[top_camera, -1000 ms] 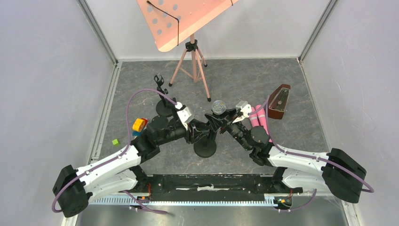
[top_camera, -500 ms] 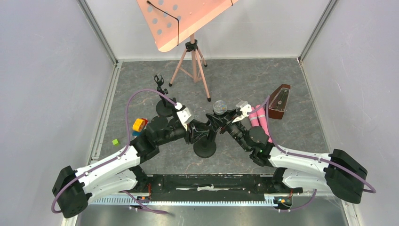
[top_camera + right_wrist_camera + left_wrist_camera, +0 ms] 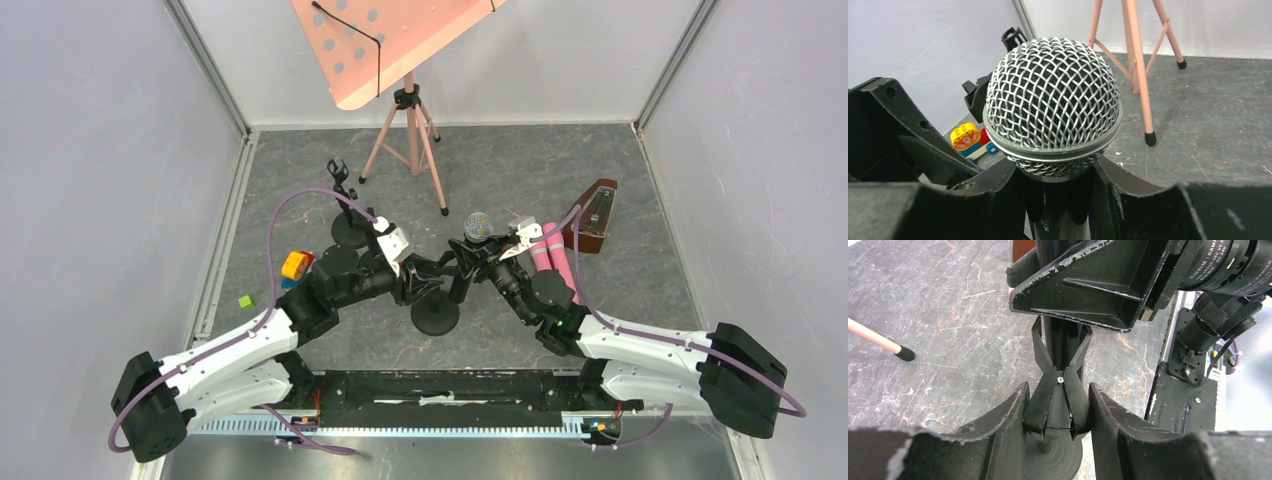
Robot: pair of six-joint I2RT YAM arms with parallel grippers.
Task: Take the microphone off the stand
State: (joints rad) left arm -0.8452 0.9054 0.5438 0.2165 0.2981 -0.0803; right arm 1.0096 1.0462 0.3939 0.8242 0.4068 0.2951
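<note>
microphone stood clenched in right tool just under its mesh head, long axis pointing up from the stand clip, which left tool pinched from both sides as a brace.

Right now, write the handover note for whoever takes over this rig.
Grippers: left gripper shut on the clip of the stand, bracing it; right gripper shut on the microphone, just below its mesh head.
Things: stand base sits between the two arms.
Done: both grips set.
Left: the microphone handle looks still seated between the clip's prongs; pull it clear.
</note>
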